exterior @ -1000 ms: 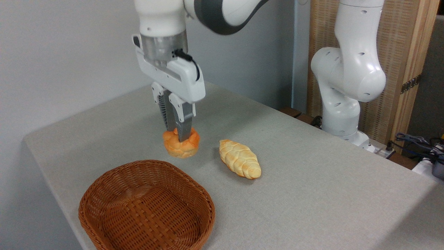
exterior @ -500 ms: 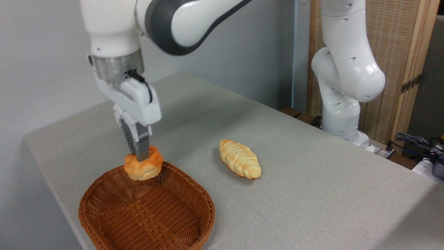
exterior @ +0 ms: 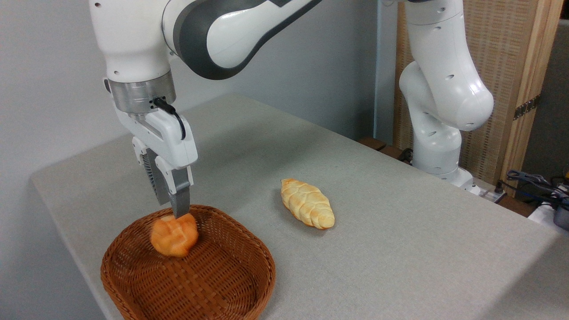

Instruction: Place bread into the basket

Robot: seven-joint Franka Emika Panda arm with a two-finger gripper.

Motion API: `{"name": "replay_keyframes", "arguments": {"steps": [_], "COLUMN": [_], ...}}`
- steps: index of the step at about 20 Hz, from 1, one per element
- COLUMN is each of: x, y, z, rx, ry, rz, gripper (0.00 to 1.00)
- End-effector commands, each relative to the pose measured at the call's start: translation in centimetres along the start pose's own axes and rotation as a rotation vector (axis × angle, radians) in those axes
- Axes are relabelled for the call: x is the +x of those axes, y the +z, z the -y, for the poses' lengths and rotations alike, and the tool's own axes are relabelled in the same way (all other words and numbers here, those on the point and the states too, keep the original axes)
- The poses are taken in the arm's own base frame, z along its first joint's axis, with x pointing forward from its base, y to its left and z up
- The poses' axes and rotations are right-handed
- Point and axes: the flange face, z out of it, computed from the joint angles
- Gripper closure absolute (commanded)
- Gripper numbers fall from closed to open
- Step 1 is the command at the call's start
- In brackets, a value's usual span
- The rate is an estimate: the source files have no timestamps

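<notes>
Bread [exterior: 174,234] sits tilted inside the basket [exterior: 231,284], toward its far left part, at the near left of the worktop [exterior: 400,249]. Just above it hangs the tool [exterior: 174,209], fingertips at the bun's top; they are opening to let it go. Farther right lies a braided loaf [exterior: 307,203], apart from the basket.

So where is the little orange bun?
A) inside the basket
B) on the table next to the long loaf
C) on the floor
A: the bun sits within the basket, just under the gripper, while the long loaf lies apart on the table.
</notes>
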Motion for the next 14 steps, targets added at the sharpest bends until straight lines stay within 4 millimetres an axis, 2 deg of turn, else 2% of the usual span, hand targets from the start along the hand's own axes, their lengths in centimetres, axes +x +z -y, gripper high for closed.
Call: {"name": "replay_keyframes", "arguments": {"steps": [1,5,8,10,12,14], "x": [-0.1,-0.6,-4.2,-6.4,-9.2,-10.0], "y": [-0.7,-3.5,-5.9,-8.8,-9.9,-9.8], "z": [0.3,1.0,3.2,2.6,2.3,1.7], "rx": [-0.001,-0.004,-0.083,-0.105,-0.118,-0.118], "ry": [0.001,-0.025,-0.088,-0.079,-0.071,-0.025], "rz": [-0.001,-0.023,0.048,0.043,0.047,0.04], "gripper": [0.0,0.0,0.0,0.0,0.0,0.0]}}
